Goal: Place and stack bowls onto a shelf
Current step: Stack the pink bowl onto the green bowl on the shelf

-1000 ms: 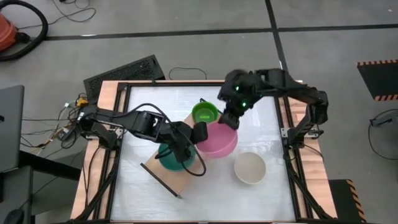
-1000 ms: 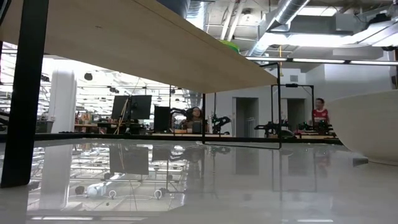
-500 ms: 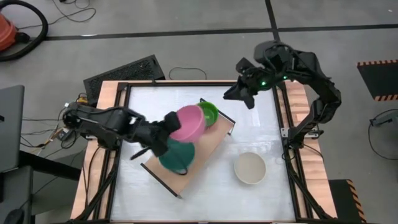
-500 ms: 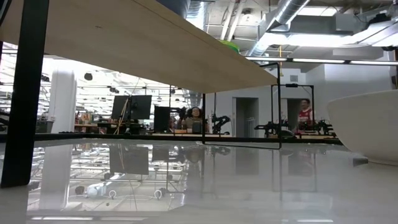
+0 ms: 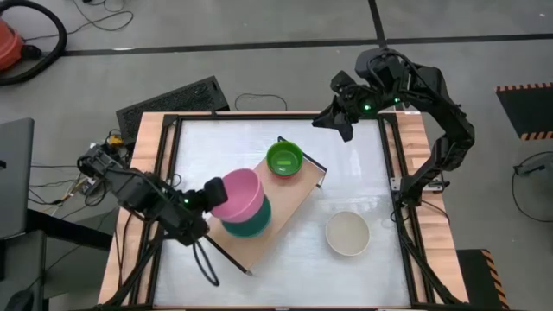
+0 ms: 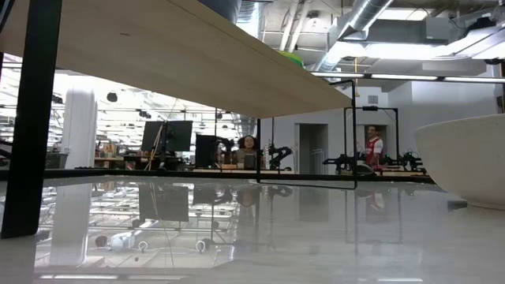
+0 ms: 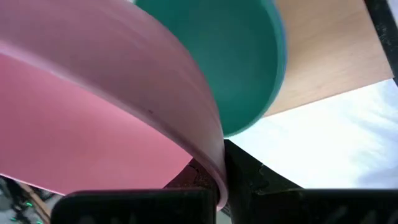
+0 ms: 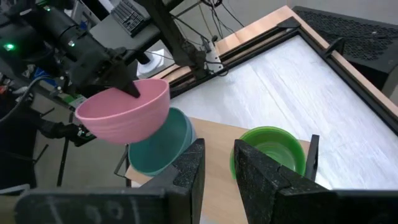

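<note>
My left gripper point(image 5: 214, 197) is shut on a pink bowl point(image 5: 239, 193), which hangs over a teal bowl point(image 5: 256, 223). The teal bowl stands on its base on the light-wood shelf point(image 5: 292, 195), and in the right wrist view the pink bowl point(image 8: 124, 115) shows above it point(image 8: 163, 149). A small lime green bowl point(image 5: 284, 158) stands at the shelf's far end. My right gripper point(image 5: 340, 121) hangs high over the table's far right corner, open and holding nothing point(image 8: 217, 165). My left gripper pinches the pink bowl's rim point(image 7: 214, 167) on the bowl's left side, one finger point(image 7: 252, 180) on each side of the wall. The fingers slant down from the table's left. The bowl is mouth up, slightly tilted, lifted clear of the shelf.
A cream white bowl point(image 5: 347, 233) sits on the white tabletop right of the shelf and fills the right edge of the low view point(image 6: 465, 158). Black frames point(image 5: 402, 199) line the table's sides. Bare tabletop lies at the far left and near right.
My left gripper has carried the pink bowl from beside the shelf's right edge toward the table's left and near edges, bringing it over the teal bowl. The bowl was tipped midway and is nearer level now. My right gripper has drawn away from it, up and toward the far right.
</note>
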`<state>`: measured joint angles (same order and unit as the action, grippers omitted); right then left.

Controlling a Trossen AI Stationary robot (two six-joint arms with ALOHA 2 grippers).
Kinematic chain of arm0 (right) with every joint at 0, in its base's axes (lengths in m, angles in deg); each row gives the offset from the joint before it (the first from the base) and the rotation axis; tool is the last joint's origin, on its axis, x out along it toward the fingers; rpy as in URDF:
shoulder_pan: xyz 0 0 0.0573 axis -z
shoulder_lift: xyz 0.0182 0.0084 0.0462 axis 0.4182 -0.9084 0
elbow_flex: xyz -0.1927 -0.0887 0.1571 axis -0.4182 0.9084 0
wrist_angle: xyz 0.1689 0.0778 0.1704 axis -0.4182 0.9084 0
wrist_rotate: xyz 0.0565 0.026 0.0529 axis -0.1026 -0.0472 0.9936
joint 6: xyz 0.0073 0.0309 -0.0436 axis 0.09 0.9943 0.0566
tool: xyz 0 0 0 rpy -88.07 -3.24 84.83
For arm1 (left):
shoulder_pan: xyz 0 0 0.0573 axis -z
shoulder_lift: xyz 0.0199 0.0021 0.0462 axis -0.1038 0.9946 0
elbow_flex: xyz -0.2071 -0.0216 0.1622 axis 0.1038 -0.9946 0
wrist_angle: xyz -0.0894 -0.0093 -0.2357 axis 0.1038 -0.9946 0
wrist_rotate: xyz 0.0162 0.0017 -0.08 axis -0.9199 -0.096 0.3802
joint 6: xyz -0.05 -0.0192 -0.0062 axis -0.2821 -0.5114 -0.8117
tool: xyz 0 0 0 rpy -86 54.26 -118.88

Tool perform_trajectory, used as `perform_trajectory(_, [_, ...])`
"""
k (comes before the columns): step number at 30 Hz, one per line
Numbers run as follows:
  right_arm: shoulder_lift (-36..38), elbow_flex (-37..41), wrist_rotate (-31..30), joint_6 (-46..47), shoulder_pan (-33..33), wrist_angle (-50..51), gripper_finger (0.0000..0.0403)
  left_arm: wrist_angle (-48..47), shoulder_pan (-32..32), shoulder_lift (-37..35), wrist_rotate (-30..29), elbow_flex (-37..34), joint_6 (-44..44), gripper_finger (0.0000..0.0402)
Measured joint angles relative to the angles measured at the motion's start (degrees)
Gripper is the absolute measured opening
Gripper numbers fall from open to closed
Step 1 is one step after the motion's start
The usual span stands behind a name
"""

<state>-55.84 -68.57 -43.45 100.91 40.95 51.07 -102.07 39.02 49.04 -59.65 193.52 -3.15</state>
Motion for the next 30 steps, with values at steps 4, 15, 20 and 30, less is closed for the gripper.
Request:
perform_trajectory(4, [0.02, 0.00, -0.01, -0.11, 0.04, -0.02, 0.0113, -0.23, -0.37, 0.31, 1.25, -0.02, -0.53, 0.0000])
perform_trajectory(15, [0.04, 0.00, -0.02, -0.55, 0.04, 0.65, 0.0113, 0.21, -1.64, 1.31, 5.13, -0.07, 1.35, 0.0000])
perform_trajectory(20, [0.04, 0.00, -0.03, -0.55, 0.04, 1.60, 0.0113, 0.10, -1.85, 3.31, 3.75, -0.09, 2.24, 0.0000])
perform_trajectory(30, [0.05, 0.00, 0.01, -0.52, -0.09, 2.21, 0.0113, -0.23, -1.56, 5.97, 2.70, -0.11, 4.36, 0.0000])
